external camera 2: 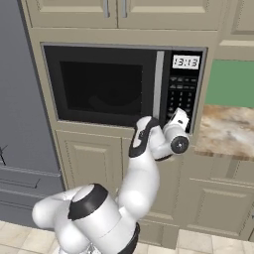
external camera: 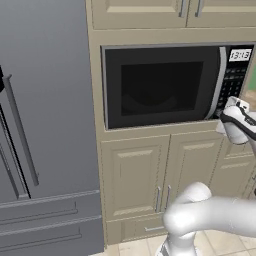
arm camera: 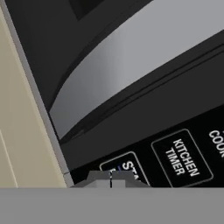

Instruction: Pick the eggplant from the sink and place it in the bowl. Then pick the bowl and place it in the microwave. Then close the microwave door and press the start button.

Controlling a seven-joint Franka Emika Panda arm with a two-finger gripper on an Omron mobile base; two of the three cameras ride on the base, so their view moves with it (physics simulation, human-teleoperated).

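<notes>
The microwave (external camera: pixel 170 85) sits built into beige cabinetry, and its dark-glass microwave door (external camera 2: pixel 104 84) is shut flush. The curved silver handle (external camera 2: pixel 158 84) runs down beside the keypad (external camera 2: pixel 183 94). My gripper (external camera 2: pixel 179 112) is shut, its tips against the lower keypad. In the hand view the gripper (arm camera: pixel 110 181) rests on the start button (arm camera: pixel 127 167), left of the KITCHEN TIMER key (arm camera: pixel 181 157). A dim rounded shape (external camera: pixel 155 102) shows through the glass; I cannot tell whether it is the bowl. The eggplant and the sink are out of view.
A tall grey refrigerator (external camera: pixel 45 125) stands left of the microwave. Beige cabinet doors (external camera: pixel 135 180) are below it and more are above. A marble counter (external camera 2: pixel 228 131) with a green wall behind lies to the right. My arm's elbow (external camera 2: pixel 144 136) hangs before the lower cabinets.
</notes>
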